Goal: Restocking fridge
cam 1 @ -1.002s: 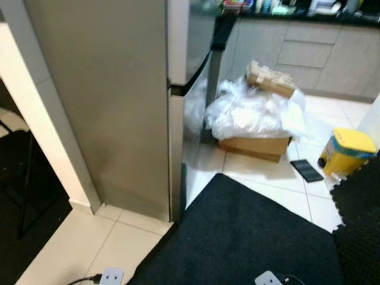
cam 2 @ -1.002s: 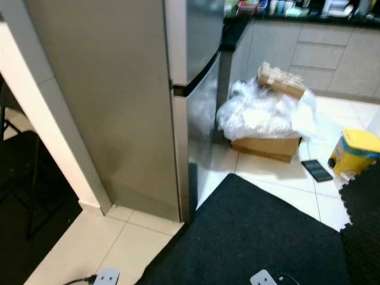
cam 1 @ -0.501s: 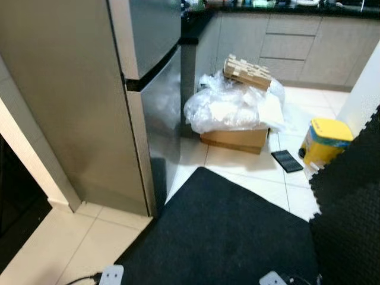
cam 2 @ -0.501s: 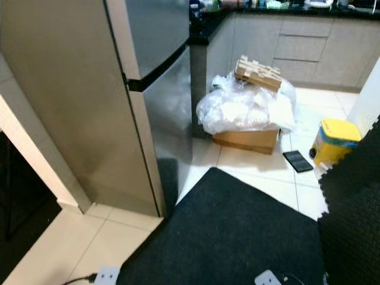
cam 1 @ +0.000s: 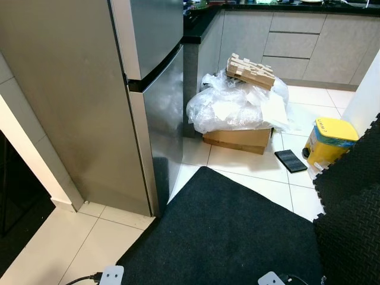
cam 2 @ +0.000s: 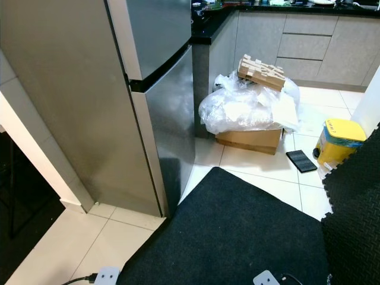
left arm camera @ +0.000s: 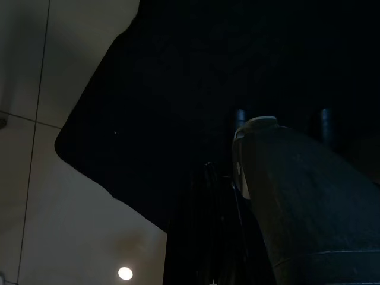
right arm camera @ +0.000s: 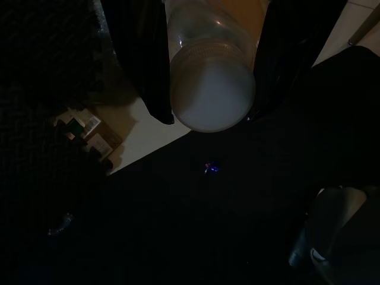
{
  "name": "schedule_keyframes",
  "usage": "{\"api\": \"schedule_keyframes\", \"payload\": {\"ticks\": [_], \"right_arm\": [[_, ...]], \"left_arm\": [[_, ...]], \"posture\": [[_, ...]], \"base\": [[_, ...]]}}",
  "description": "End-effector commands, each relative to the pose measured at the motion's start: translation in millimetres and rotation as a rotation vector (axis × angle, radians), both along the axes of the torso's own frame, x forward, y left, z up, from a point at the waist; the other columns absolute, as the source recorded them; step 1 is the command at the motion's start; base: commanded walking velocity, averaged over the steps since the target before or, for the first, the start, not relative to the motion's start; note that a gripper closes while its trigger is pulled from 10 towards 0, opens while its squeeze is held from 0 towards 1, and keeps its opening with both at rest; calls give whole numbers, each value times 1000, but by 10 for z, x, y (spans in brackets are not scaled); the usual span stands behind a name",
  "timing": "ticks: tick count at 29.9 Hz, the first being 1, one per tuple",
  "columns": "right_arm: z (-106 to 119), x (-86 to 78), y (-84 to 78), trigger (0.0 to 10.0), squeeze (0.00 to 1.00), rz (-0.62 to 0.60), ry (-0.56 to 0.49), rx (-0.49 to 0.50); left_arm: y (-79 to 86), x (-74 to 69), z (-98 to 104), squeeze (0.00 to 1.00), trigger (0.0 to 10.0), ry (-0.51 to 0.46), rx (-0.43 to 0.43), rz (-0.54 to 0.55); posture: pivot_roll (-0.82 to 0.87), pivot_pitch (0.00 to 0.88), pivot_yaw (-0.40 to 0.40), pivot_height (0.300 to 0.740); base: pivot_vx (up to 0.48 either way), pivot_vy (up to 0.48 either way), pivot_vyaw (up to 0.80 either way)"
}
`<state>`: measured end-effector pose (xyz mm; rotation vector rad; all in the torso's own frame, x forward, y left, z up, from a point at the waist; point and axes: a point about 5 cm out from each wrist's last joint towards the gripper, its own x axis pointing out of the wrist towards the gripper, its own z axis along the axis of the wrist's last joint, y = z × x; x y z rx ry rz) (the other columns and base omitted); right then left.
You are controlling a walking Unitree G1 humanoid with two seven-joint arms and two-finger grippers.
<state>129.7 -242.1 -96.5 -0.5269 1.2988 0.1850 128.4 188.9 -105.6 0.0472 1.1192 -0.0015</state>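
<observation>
A tall stainless fridge (cam 1: 157, 89) stands at the left with both its upper and lower doors closed. In the right wrist view my right gripper (right arm camera: 211, 116) is shut on a clear plastic bottle (right arm camera: 211, 89), whose pale round lid faces the camera between the two black fingers (right arm camera: 145, 71). It hangs low over the black mat and the pale tile. My left gripper (left arm camera: 206, 175) hangs idle above the mat's edge, very dark.
A black mat (cam 1: 231, 231) lies before the fridge, and a black foam mat (cam 1: 356, 190) at the right. Beyond it are a cardboard box (cam 1: 237, 139) heaped with plastic bags, a yellow container (cam 1: 329, 141) and a flat black item (cam 1: 291, 160). Grey cabinets (cam 1: 297, 41) line the back. Parts of my own body show at the near edge.
The camera has swung right and drawn closer, so the fridge front shows more fully. Nothing on the floor has moved.
</observation>
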Motion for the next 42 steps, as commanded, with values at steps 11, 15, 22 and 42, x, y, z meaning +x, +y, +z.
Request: {"api": "schedule_keyframes", "payload": {"ticks": [11,15,22,42], "right_arm": [[3,26,22,10000,0,2,-8,9],[2,25,26,10000,0,1,-8,10],[2,25,28,10000,0,1,-8,13],[3,32,32,10000,0,10,-15,18]], "left_arm": [[20,-103,-33,0,10000,46,8,-9],[17,-104,-33,0,10000,46,7,-10],[15,-102,-33,0,10000,44,6,-11],[31,-89,-26,0,10000,32,4,1]], "posture": [[5,0,22,740],[5,0,22,740],[5,0,22,740],[7,0,18,740]], "base": [[342,0,0],[348,0,0],[351,0,0],[348,0,0]]}}
